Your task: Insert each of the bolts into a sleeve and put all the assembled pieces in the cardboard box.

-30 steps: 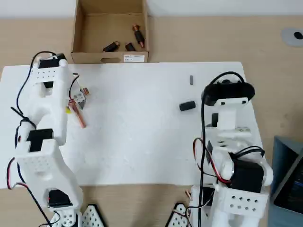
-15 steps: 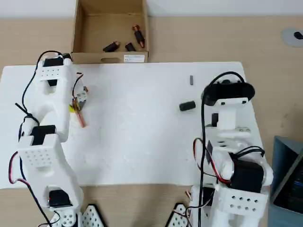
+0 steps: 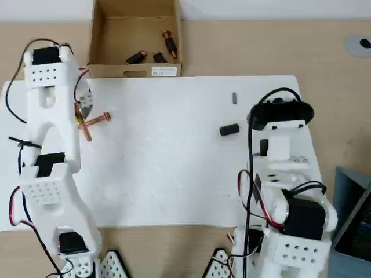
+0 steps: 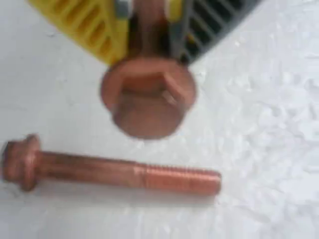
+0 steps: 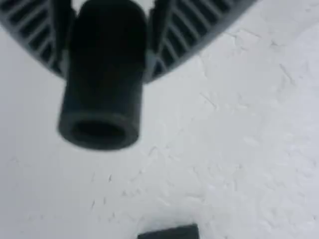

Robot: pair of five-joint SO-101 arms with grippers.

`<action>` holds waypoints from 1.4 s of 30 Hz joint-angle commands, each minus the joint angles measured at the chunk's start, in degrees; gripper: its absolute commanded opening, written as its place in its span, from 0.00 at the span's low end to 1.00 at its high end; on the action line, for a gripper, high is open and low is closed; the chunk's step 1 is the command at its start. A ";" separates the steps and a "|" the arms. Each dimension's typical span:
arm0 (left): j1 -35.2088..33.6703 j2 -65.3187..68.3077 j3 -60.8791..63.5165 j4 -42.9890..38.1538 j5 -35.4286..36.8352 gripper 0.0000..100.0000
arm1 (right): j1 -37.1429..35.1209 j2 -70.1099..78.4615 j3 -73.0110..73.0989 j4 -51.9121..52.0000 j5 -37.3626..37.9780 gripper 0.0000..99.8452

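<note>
Left claw (image 4: 149, 25) shifted, clamping bolt (image 4: 147, 97), right claw (image 5: 107, 25) clamping sleeve (image 5: 102, 84)

A tan wooden counter (image 3: 243, 52) lies under a white foam sheet (image 3: 174, 168). A grey-blue bin (image 3: 352, 214) stands at the near right.
</note>
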 commanded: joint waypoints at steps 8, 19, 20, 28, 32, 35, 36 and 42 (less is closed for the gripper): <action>5.45 -28.26 2.46 0.79 -0.18 0.00 | 0.92 -1.01 -6.81 1.93 -0.18 0.01; 9.76 -53.93 22.68 -0.53 -0.18 0.00 | 0.92 -4.53 -10.95 4.04 -0.35 0.01; 10.20 -56.40 25.41 -1.67 -0.18 0.00 | 0.84 -6.37 -10.68 3.96 -0.35 0.01; 10.20 -78.55 57.67 -19.69 -0.18 0.00 | 0.48 -23.43 6.73 -5.45 -0.09 0.01; 10.20 -90.68 74.02 -30.95 -0.18 0.00 | 0.48 -28.18 14.73 -9.23 -0.09 0.01; 10.29 -98.68 84.13 -38.68 -0.18 0.00 | -1.01 -29.14 19.38 -10.37 -0.09 0.01; 10.55 -101.05 86.77 -40.62 -0.18 0.00 | -2.24 -29.32 20.18 -10.37 -0.09 0.01; 10.73 -111.52 96.79 -45.89 0.00 0.00 | -13.23 -29.41 24.75 -17.58 -0.53 0.01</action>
